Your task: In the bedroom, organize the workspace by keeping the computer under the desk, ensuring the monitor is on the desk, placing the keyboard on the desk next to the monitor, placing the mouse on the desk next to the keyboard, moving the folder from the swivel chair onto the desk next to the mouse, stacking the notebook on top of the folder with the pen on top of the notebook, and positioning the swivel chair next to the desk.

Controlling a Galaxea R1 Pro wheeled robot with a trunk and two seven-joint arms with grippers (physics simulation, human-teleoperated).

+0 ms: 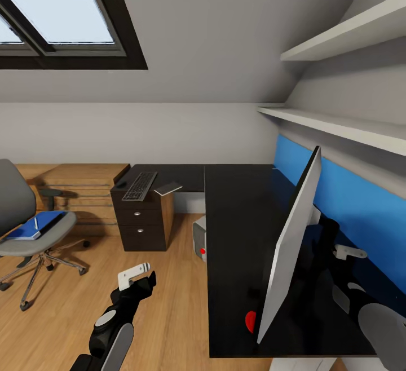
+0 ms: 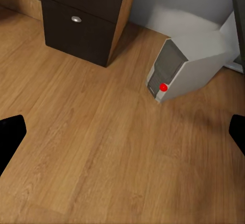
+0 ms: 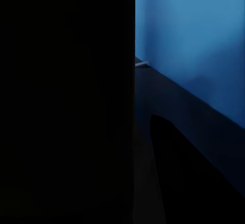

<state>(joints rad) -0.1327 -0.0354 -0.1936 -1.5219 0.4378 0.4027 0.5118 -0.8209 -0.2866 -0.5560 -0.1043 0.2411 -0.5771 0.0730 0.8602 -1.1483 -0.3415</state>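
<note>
The black desk (image 1: 237, 219) runs along the blue wall panel. On it the monitor (image 1: 293, 241) stands edge-on to me. The keyboard (image 1: 140, 186), mouse (image 1: 121, 184) and notebook (image 1: 168, 189) lie on the desk's far left wing above the drawer unit (image 2: 81, 22). The computer (image 1: 199, 238) (image 2: 184, 68) sits on the floor under the desk. At the left, the swivel chair (image 1: 17, 213) carries the blue folder (image 1: 31, 227) with the white pen (image 1: 36, 222) on it. My left gripper (image 1: 135, 278) (image 2: 122, 137) hangs open over the floor. My right gripper (image 1: 330, 234) is behind the monitor, its fingers hidden.
A light wooden drawer chest (image 1: 79, 190) stands behind the chair. Two white shelves (image 1: 338, 126) jut out above the desk at the right. A skylight (image 1: 62, 16) sits in the sloped ceiling. Wooden floor (image 1: 163, 314) lies between chair and desk.
</note>
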